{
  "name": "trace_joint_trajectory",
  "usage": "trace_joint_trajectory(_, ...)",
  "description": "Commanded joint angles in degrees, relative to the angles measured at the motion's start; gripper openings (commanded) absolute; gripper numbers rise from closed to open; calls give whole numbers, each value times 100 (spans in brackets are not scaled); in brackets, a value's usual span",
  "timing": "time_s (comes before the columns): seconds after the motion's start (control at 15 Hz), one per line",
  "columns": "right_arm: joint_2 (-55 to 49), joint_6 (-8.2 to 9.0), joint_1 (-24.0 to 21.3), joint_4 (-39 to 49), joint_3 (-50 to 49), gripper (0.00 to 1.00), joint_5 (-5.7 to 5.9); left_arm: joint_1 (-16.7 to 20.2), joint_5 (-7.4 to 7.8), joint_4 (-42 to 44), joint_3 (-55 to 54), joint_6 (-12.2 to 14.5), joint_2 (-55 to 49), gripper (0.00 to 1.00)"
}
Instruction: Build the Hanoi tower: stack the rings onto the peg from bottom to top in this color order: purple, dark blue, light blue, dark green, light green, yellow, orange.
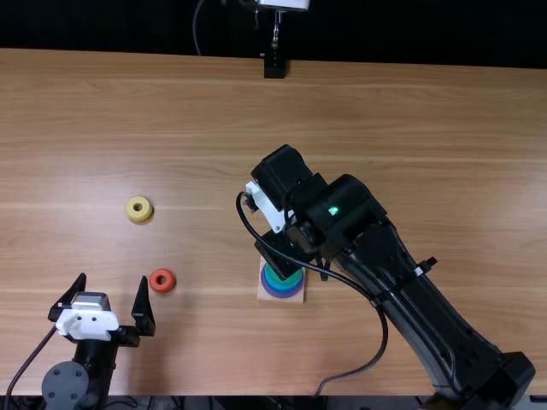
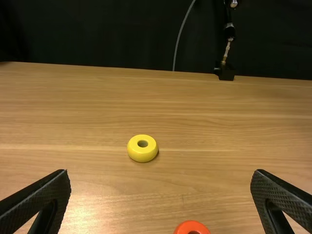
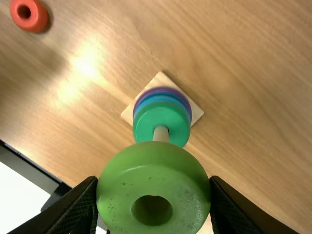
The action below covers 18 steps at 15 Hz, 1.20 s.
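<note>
There were seven rings: one purple ring (image 3: 162,89), one dark blue ring (image 3: 162,94), one light blue ring (image 3: 162,99), one dark green ring (image 3: 145,122), one light green ring (image 3: 153,168), one yellow ring (image 2: 142,155) and one orange ring (image 3: 37,20). There was one peg (image 3: 161,133), one square wood base (image 3: 196,113) and one big table (image 1: 385,111). The robot had two arms (image 1: 410,290), and there were four black fingers (image 2: 36,200) in all, two for each arm.

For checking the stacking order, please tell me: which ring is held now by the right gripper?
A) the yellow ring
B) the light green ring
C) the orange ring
B: the light green ring sits between the two fingers of the right gripper, above the peg.
</note>
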Motion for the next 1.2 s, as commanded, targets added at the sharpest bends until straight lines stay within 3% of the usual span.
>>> trace_joint_trajectory(0.0,-177,21,-40,26,55,0,-38,65,69,-118,-259,21,-67,100)
trace_joint_trajectory(1.13,-186,-42,-40,-16,-314,0,-28,65,58,-118,-268,21,-67,100)
